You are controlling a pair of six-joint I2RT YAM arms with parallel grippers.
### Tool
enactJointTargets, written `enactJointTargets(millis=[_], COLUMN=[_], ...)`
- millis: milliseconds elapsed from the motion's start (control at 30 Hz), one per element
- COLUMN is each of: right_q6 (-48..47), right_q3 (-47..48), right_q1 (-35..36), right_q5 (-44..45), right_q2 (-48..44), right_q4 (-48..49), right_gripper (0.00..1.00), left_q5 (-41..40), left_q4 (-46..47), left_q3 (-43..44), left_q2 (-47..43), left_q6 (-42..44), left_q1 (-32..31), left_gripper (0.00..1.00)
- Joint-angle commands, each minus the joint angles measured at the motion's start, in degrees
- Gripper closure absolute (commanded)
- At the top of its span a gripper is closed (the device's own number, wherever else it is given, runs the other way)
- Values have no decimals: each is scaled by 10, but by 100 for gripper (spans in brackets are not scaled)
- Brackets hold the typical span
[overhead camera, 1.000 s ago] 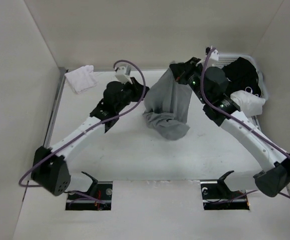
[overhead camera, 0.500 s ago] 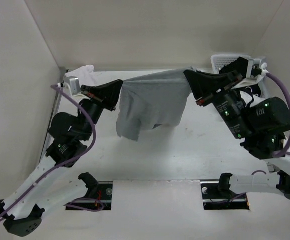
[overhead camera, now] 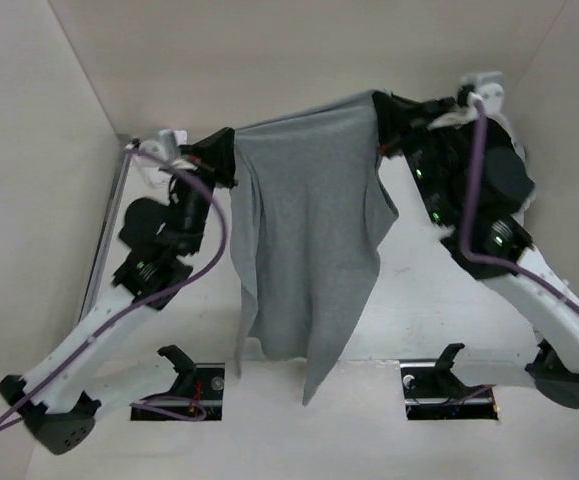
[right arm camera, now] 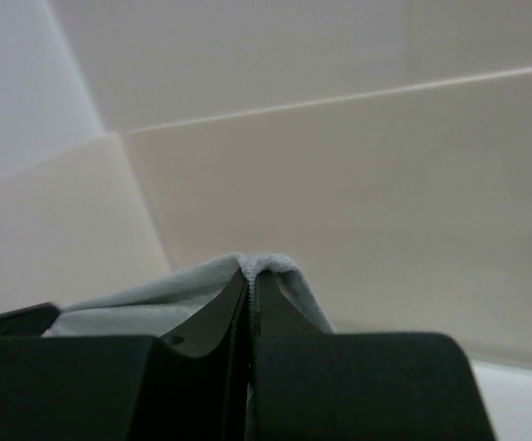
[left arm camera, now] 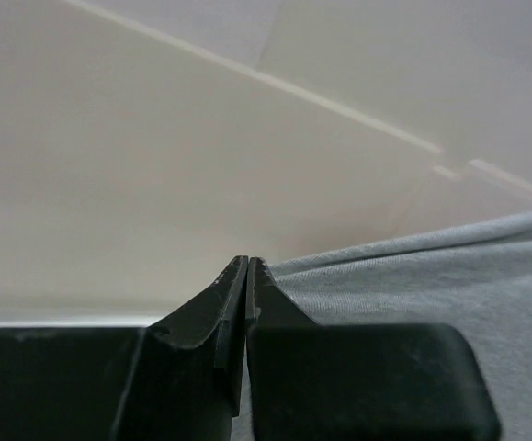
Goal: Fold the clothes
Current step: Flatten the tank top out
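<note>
Plain cream walls (overhead camera: 269, 60), white table (overhead camera: 439, 310)

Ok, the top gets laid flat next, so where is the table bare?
Bare table shows between the hanging tank top and the right arm, and another strip between it and the left arm. The far side is crowded by the left end effector and right end effector gripping the top.

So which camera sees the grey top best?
The top camera: it shows the whole grey top hanging spread. The left wrist camera shows only one edge, the right wrist camera only a small pinched bit.
</note>
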Motion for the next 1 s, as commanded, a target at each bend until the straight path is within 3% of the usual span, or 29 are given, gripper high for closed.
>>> enactJointTargets(millis=[0, 167, 300, 400, 500, 600, 633, 733, 767, 900, 967], right_q6=[120, 195, 228, 266, 282, 291, 301, 368, 384, 415, 432], right_q3=[11, 74, 209, 321, 329, 168, 91, -118, -168, -341, -428], right_q1=[-154, -305, -368, -398, -397, -370, -354, -290, -265, -162, -127], right_q5=[-127, -320, -373, -340, -323, -317, -308, -285, -279, -248, -210], right_q2=[81, 279, 452, 530, 521, 427, 392, 307, 289, 211, 163], right_q4=[-2, 38, 20, -25, -63, -64, -49, 16, 30, 55, 74], right_gripper=[100, 95, 90, 79, 62, 58, 62, 96, 100, 98, 83], left_q5=[-13, 89, 115, 119, 136, 132, 129, 94, 81, 25, 3], left_q4=[23, 41, 25, 2, -50, -45, -38, -1, 3, -3, -19], left_q3=[-3, 26, 141, 246, 312, 239, 205, 29, -9, -187, -260], left_q2=[101, 297, 434, 522, 563, 520, 503, 420, 400, 295, 236], left_q6=[9, -82, -80, -74, -75, -81, -91, -126, -135, -163, -178], left_q1=[80, 215, 261, 286, 292, 271, 263, 210, 197, 130, 108], left_gripper=[100, 100, 97, 84, 65, 60, 60, 65, 67, 79, 84])
